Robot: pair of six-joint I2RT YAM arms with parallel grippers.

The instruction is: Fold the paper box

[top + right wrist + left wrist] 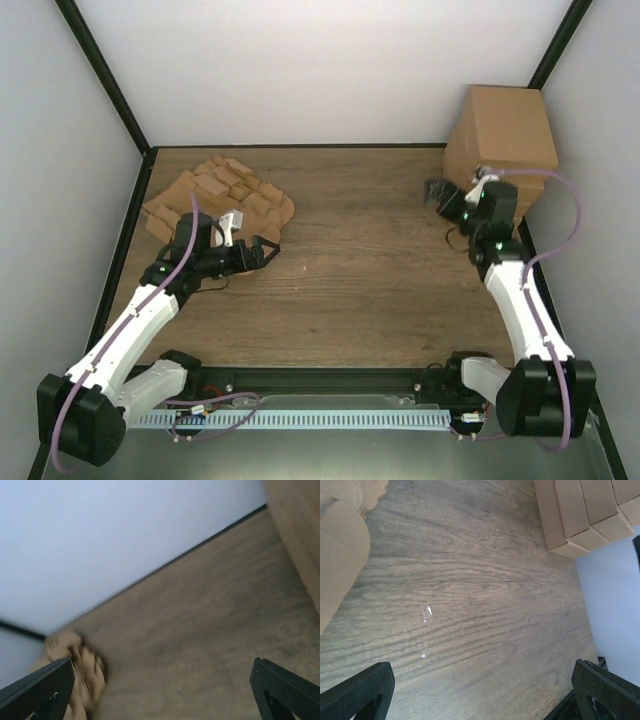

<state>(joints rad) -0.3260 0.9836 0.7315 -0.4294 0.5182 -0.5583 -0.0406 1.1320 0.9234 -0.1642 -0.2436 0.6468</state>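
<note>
No single paper box lies apart on the wooden table; it is out of view. My left gripper hovers open over the boards just right of a ragged heap of cardboard blanks. In the left wrist view its fingers stand wide apart with only bare wood between them, and an edge of the heap shows at the left. My right gripper is open beside the tall block of boxes, pointing left. The right wrist view is blurred, with nothing between its fingers.
White walls with black frame posts close in the table at the back and sides. The block of boxes fills the back right corner. The heap shows far off in the right wrist view. A cable tray runs between the arm bases.
</note>
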